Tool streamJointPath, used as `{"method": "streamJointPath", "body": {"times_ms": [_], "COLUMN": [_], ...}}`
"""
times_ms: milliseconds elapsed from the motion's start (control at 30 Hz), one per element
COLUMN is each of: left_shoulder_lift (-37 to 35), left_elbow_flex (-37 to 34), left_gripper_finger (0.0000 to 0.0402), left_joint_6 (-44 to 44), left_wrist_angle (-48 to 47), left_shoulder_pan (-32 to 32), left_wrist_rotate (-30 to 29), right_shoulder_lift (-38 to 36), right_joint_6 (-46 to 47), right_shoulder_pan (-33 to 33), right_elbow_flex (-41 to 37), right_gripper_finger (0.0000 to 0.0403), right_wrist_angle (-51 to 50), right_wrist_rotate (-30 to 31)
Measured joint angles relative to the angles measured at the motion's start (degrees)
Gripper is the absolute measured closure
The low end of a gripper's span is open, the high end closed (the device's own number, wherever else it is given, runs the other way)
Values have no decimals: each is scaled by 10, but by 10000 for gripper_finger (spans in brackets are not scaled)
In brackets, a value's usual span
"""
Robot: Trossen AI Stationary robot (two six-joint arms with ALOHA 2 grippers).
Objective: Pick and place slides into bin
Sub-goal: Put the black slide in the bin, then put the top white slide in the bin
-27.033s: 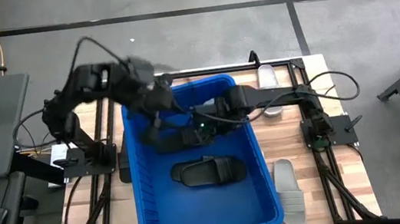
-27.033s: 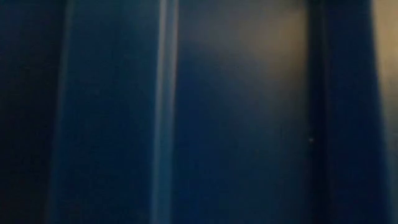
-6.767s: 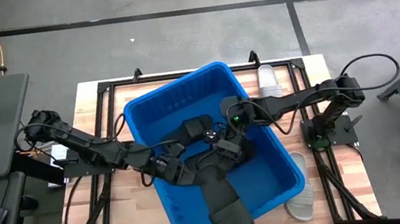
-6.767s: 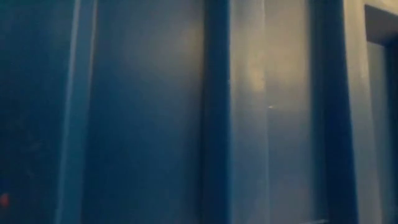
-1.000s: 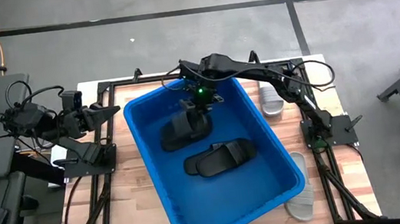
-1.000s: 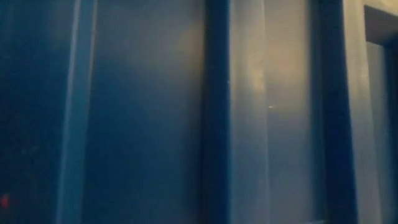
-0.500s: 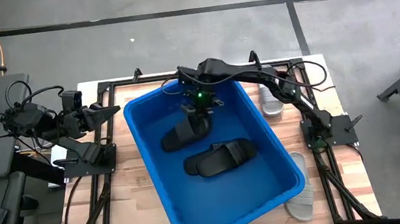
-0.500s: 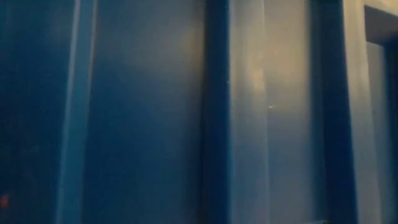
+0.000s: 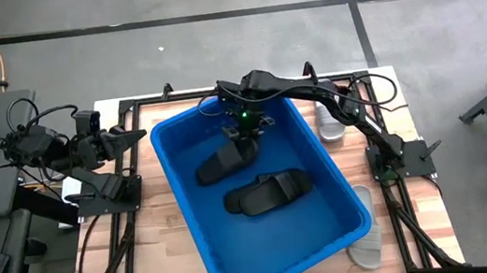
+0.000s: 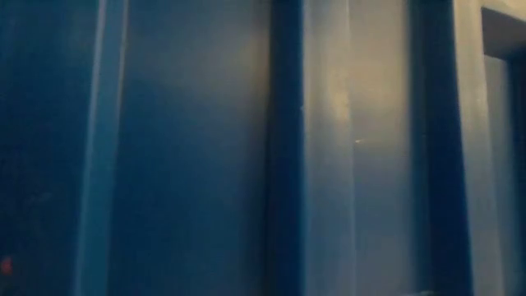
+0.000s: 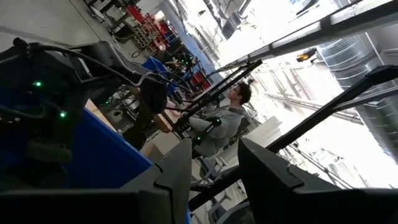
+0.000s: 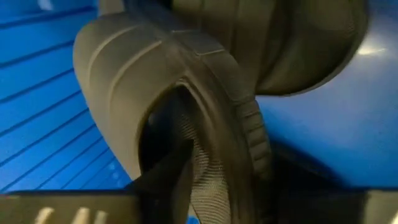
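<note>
The blue bin (image 9: 345,194) is sitting at a skew on the wooden worktop (image 9: 136,250), and its ribbed outer wall (image 10: 205,148) is filling the whole low view. Two black slides are lying inside it. One black slide (image 9: 268,193) is resting flat near the middle of the bin floor. The other black slide (image 9: 226,160) is lying closer to the bin's far wall, and the right tool (image 9: 243,133) is reaching down over the far rim and meeting its upper end. In the right wrist view this slide's ribbed strap (image 12: 186,118) is looming just ahead of the camera against the blue floor; whether the right tool is pinching it or has spread off it cannot be told.

Two pale slides are lying on the worktop outside the bin: one pale slide (image 9: 328,116) beside the bin's far right corner, the other pale slide (image 9: 369,244) partly tucked under its near right corner.

The left tool (image 9: 133,135) is hovering off the bin's left side, over the worktop's left edge, its fingers (image 11: 267,171) spread apart and holding nothing.
</note>
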Motion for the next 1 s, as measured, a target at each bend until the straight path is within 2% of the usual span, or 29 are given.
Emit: {"method": "streamJointPath", "body": {"times_ms": [267, 400, 600, 767, 1000], "left_shoulder_lift": [0, 0, 0, 0, 0], "left_elbow_flex": [0, 0, 0, 0, 0], "left_gripper_finger": [279, 279, 279, 279, 279], "left_joint_6": [0, 1, 1, 1, 2], "left_wrist_angle": [0, 0, 0, 0, -15], "left_shoulder_pan": [0, 0, 0, 0, 0], "left_wrist_rotate": [0, 0, -1, -2, -2], "right_shoulder_lift": [0, 0, 0, 0, 0], "right_joint_6": [-3, -5, -19, -30, -32], "right_shoulder_pan": [0, 1, 1, 0, 1], "right_elbow_flex": [0, 0, 4, 4, 11], "right_gripper_finger": [172, 142, 132, 132, 132], "right_wrist_angle": [-2, -4, -49, -58, -56], "right_wrist_rotate": [91, 112, 198, 237, 226]}}
